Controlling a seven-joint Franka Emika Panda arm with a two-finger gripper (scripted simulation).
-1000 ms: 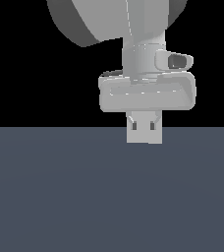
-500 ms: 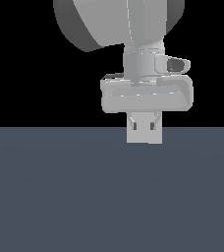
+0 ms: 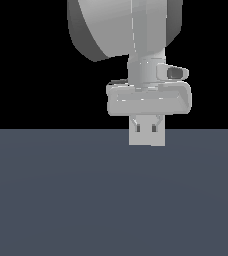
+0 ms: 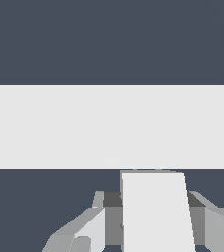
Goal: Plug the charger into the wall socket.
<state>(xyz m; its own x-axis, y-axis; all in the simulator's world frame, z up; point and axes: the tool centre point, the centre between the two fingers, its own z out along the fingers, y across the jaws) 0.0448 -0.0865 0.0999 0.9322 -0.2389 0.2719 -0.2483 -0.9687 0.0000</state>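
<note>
Nearest in the wrist view, the gripper point(image 4: 151, 209) is narrow and clamped on the charger point(image 4: 155, 221), one finger on each flank. This grip likely keeps the charger square so it can be pushed straight in. Just past the charger's front edge is the socket point(image 4: 111, 125), a broad pale band. Only a thin dark line separates the two, so they look very near, but I cannot tell whether they touch. Beyond is the bare dark floor point(image 4: 111, 39). In the exterior view the socket point(image 3: 147, 132) stands upright at 6 o'clock from the grey hand body, behind the fingertips and the charger. Two small dark fingertips show against its face. There are no containers. The socket is the only receiver, and whether anything is seated in it cannot be seen. I judge this the final approach, with insertion not yet confirmed.
</note>
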